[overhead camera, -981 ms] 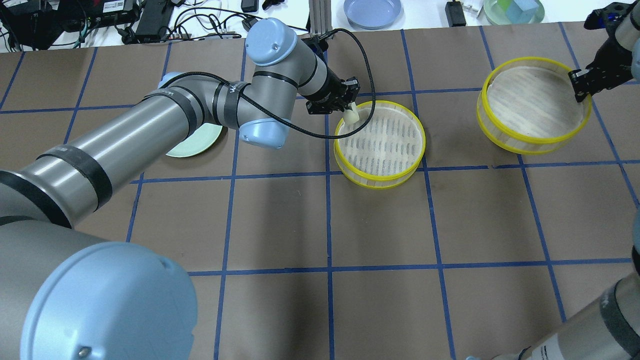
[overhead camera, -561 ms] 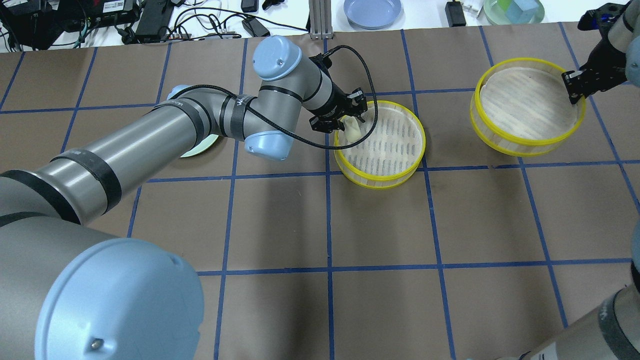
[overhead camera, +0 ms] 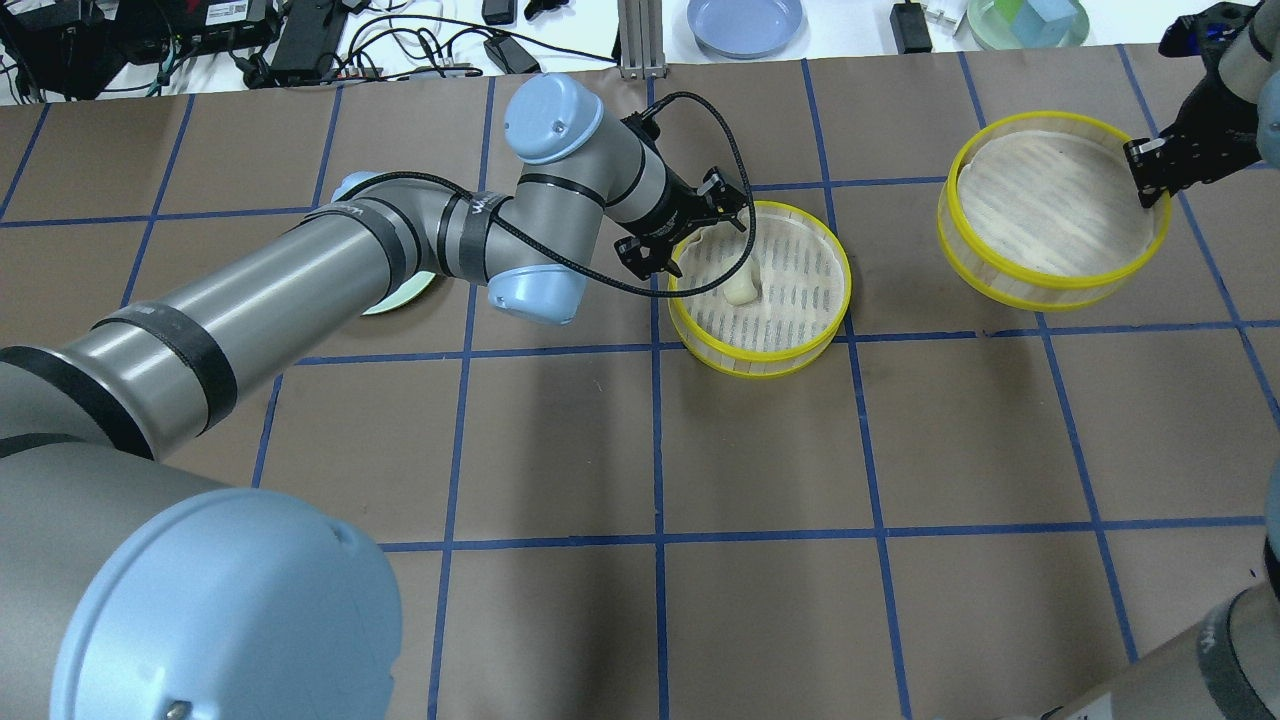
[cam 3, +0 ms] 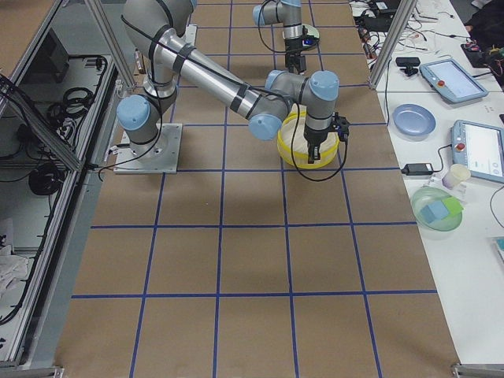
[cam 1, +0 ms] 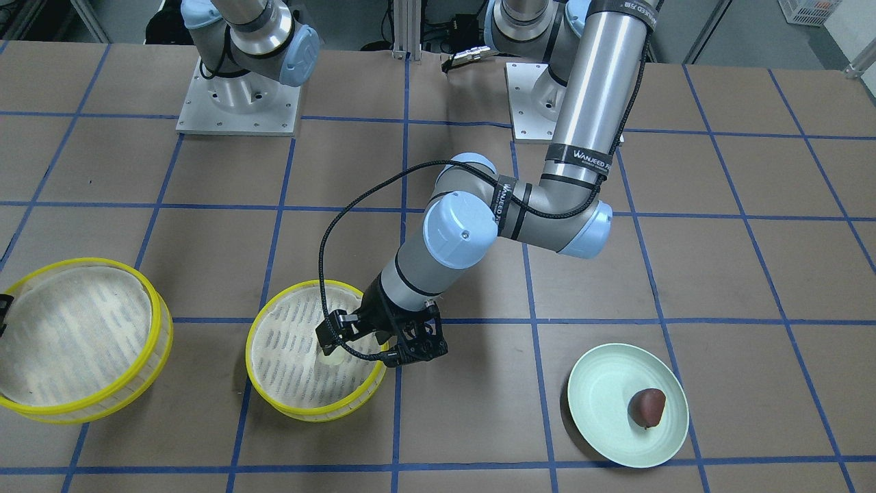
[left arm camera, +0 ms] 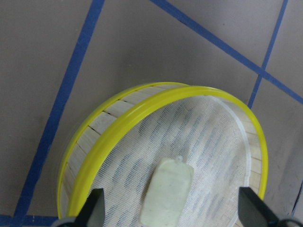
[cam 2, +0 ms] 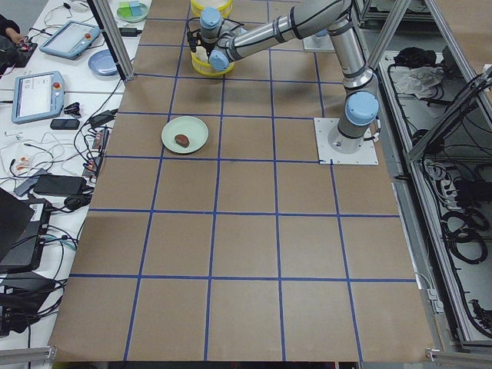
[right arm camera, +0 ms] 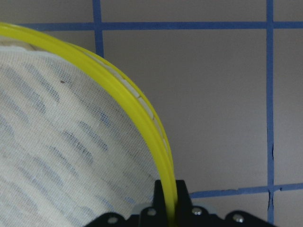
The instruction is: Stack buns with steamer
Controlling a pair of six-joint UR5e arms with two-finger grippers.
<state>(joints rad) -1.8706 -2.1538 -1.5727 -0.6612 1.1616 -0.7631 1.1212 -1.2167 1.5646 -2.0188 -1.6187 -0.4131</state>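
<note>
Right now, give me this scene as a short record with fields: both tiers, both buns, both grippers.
middle tier: on the table, one bun inside
other tier: empty, apart from the middle tier
white bun: lying on middle tier's liner
brown bun: on plate, nothing touching it
left gripper: open, over white bun, fingers clear of it
right gripper: shut on other tier's rim
stacked: not yet
</note>
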